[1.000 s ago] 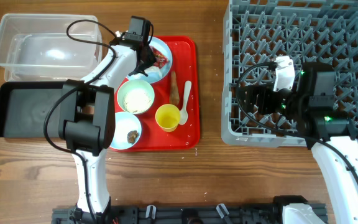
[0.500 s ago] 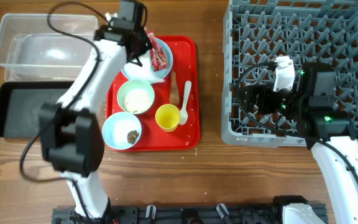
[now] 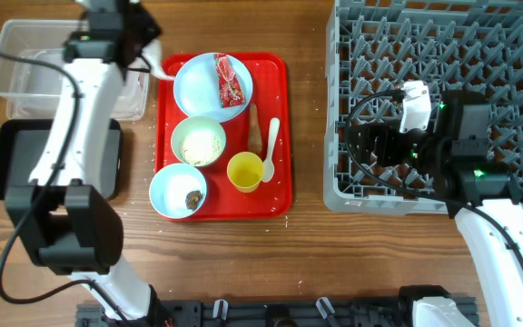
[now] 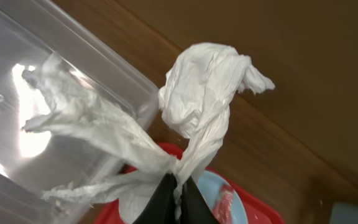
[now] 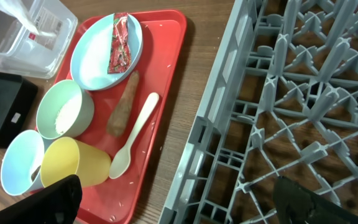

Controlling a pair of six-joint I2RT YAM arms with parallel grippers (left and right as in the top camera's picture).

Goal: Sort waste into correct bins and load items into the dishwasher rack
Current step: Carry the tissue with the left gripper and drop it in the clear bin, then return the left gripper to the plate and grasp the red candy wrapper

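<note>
White tissue [image 4: 197, 106], pinched in the left fingers [image 4: 159, 200], hangs at the right edge of the clear tub [image 3: 44, 77]; next, release inside.

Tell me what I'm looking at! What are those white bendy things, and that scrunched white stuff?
Those are two robot arms at a wooden table. One picture looks down from above; the others come from cameras on each wrist. The left arm has its jaws pinched shut on a crumpled tissue, near the clear tub. The right arm hangs over the grey rack, jaws open, holding nothing. On the red tray sit a plate with a red wrapper, two bowls, a yellow cup and a white spoon.
</note>
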